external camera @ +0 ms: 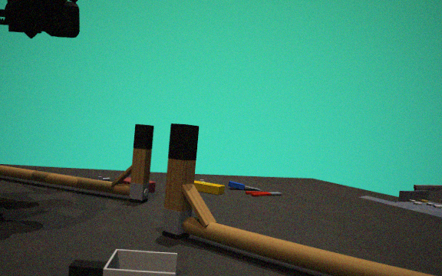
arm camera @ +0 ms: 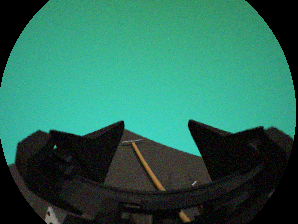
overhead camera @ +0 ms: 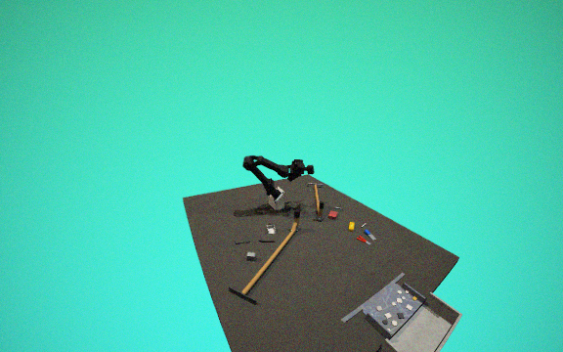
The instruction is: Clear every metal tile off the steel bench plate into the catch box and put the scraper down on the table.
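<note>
The long scraper lies on the table, its wide dark blade toward the near left edge and its black-topped upright grip standing up near the arm. The steel plate is at the table's far right corner from the arm, with several pale and dark tiles and an orange one scattered on it. The catch box adjoins its outer end and shows no tiles. My gripper is open and empty, high above the table, away from the long scraper's grip.
A shorter scraper lies beyond the long one. Near it are a red block, a yellow block, and blue-handled and red-handled tools. A small white tray and a grey block lie left of the long scraper.
</note>
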You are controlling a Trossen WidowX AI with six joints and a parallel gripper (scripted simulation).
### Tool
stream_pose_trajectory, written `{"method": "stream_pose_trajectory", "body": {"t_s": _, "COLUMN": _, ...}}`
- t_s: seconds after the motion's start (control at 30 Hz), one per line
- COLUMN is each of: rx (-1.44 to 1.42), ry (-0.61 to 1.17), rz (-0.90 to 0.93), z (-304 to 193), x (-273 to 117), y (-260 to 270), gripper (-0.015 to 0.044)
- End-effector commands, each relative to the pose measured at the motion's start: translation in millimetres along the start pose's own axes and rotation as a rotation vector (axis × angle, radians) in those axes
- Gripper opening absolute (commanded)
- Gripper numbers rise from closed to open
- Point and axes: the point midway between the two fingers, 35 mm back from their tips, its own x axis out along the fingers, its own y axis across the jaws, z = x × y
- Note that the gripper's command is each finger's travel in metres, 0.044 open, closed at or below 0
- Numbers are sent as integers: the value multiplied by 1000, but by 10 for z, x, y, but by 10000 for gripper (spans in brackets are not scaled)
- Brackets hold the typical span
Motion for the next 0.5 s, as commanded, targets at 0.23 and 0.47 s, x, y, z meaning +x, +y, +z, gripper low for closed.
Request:
{"method": "stream_pose_trajectory", "body": {"t_s": 0.23, "rx": -1, "ry": 0, "rz": 0, "z": -10, "x": 0, "y": -1, "gripper": 440}}
{"method": "stream_pose_trajectory", "body": {"t_s": 0.47, "rx": -1, "ry": 0, "rz": 0, "z": -10, "x": 0, "y": -1, "gripper": 440}}
